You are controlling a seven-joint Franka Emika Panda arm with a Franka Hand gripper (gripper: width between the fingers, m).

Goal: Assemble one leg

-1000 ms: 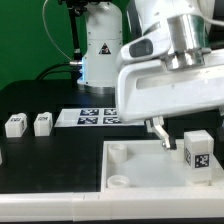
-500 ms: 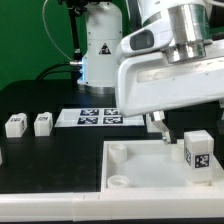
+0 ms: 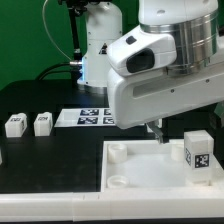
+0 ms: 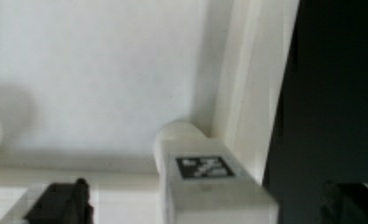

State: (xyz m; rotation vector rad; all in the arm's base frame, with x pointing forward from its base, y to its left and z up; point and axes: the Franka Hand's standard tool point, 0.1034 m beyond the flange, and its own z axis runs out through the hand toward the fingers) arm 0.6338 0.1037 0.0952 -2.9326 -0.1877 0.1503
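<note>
the leg (image 3: pixel 197 150) stands at lower right of the exterior view, on the large white square part (image 3: pixel 150 172), approx upright, tag to the camera. the gripper (image 3: pixel 157 132) hangs near it, toward frame centre, not touching. wrist view: the dark fingers (image 4: pixel 58 200) are wide apart (released, holding nothing) w/ the leg in line between them. the arm (image 3: pixel 165 75) points down. i judge the coming move must close in toward the exterior view's right.

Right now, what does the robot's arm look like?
The arm is chunky, smooth and shiny white, with a silvery metal ring near the wrist. Its two fingers are black. The white base behind wears a black triangle sticker.
</note>
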